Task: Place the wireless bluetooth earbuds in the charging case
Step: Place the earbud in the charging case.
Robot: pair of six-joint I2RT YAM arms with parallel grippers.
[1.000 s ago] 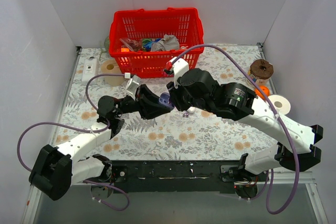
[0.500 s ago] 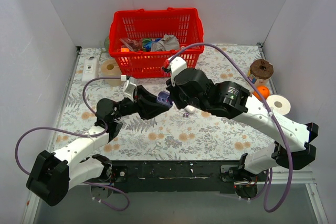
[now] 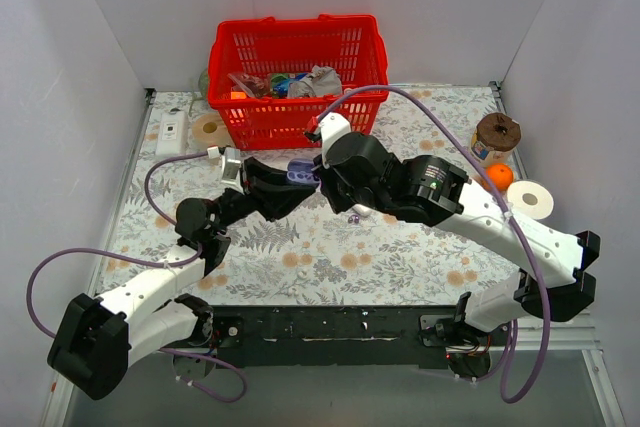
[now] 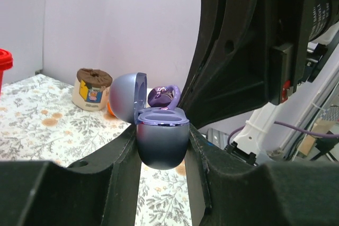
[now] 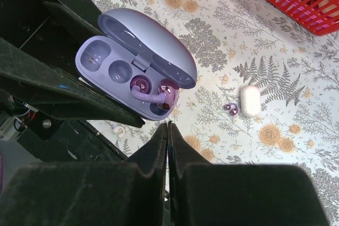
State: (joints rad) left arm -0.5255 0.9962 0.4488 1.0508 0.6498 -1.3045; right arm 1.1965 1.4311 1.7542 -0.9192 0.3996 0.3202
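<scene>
My left gripper (image 4: 162, 146) is shut on the lavender-blue charging case (image 4: 161, 138) and holds it upright above the table with its lid open. One purple earbud (image 5: 153, 91) with a hook lies in the right-hand hollow of the case (image 5: 135, 62); the left hollows are empty. My right gripper (image 5: 168, 124) is shut and empty, its tips just beside the case's edge. The second purple earbud (image 5: 230, 108) lies on the table beside a white capsule (image 5: 250, 100). In the top view the case (image 3: 300, 171) sits between the two wrists.
A red basket (image 3: 297, 77) full of items stands at the back. A brown-lidded jar (image 3: 497, 135), an orange (image 3: 499, 175) and a tape roll (image 3: 535, 199) are at the right. Another roll (image 3: 210, 129) and a white strip (image 3: 172, 132) are at the left.
My left gripper has carried the case up and toward the basket, to the left. My right wrist has followed it slightly to the left.
</scene>
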